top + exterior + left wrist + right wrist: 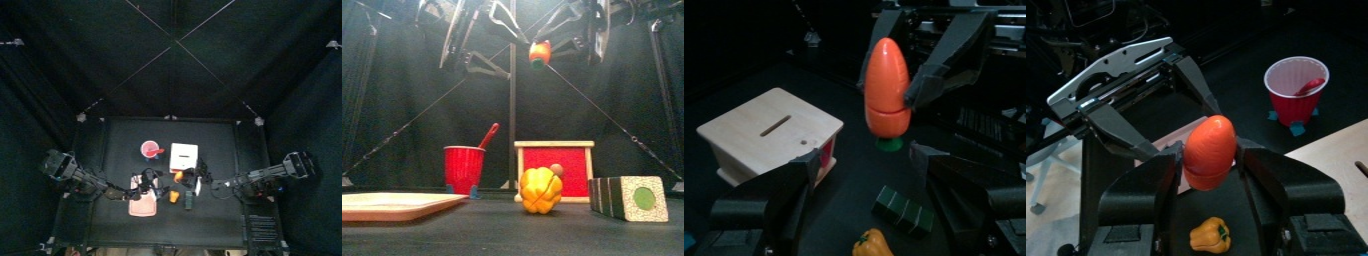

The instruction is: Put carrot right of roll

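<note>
Carrot [1209, 152] sits clamped between the two jaws of my right gripper [1213, 166], gripped around its thick lower part with the pointed end sticking out beyond the fingertips. I hold it high in the air above the middle of the table. My left gripper [869, 160] faces it from just beside, jaws spread wide and holding nothing. Far below stand the yellow pepper [541, 189], the wooden box [556, 165] behind it, the red cup [464, 167], and the roll [639, 197] over to the right.
</note>
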Controlling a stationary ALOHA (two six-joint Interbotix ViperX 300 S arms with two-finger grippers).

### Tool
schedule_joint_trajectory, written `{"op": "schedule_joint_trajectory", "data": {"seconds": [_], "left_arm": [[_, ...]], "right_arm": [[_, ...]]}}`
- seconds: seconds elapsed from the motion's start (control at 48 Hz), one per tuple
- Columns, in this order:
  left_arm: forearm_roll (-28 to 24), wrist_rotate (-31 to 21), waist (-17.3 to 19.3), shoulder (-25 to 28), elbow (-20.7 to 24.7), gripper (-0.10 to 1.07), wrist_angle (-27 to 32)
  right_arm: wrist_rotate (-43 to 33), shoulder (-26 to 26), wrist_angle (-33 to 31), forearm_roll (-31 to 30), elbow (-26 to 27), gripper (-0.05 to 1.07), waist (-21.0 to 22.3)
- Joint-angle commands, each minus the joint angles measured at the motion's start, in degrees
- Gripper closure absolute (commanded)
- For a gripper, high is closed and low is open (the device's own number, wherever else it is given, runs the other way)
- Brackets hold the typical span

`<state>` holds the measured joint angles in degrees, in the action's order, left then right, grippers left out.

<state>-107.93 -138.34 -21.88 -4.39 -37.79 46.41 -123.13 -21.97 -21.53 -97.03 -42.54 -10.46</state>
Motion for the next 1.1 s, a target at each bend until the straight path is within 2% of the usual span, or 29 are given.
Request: {"op": "schedule_joint_trajectory", "data": {"seconds": [0.0, 0.312, 0.542, 0.688, 0.792, 0.958, 1.083], "left_arm": [[0.2, 0.2, -0.8, -1.8, -0.2, -0.05, 1.6], [3.1, 0.4, -0.4, -8.2, -4.7, -0.05, 1.3], [5.4, 0.4, 1.8, -15.6, -9.8, -0.05, -3.7], [5.8, 1.0, 4.3, -21.5, -13.6, -0.05, -8.9], [5.7, 2.3, 5.8, -25.2, -16.6, -0.05, -12.7], [5.6, 6.0, 6.3, -29.8, -18.8, -0.05, -16.1], [6.1, 7.7, 6.1, -30.8, -20.1, -0.05, -16.7]], "right_arm": [[-0.2, -2.1, -0.1, -0.1, 0.0, 0.31, -0.1], [-0.1, -3.4, -0.1, 2.4, -1.8, 0.31, 0.1], [0.4, -3.2, 0.0, 7.1, -2.5, 0.31, 1.0], [0.4, -3.0, 1.1, 14.8, -4.4, 0.31, 1.1], [1.1, -3.2, 2.3, 23.3, -5.4, 0.31, 1.5], [1.3, -3.7, 4.7, 32.1, -7.4, 0.31, 1.1], [1.1, -3.6, 5.5, 36.6, -9.7, 0.31, 0.3]]}}
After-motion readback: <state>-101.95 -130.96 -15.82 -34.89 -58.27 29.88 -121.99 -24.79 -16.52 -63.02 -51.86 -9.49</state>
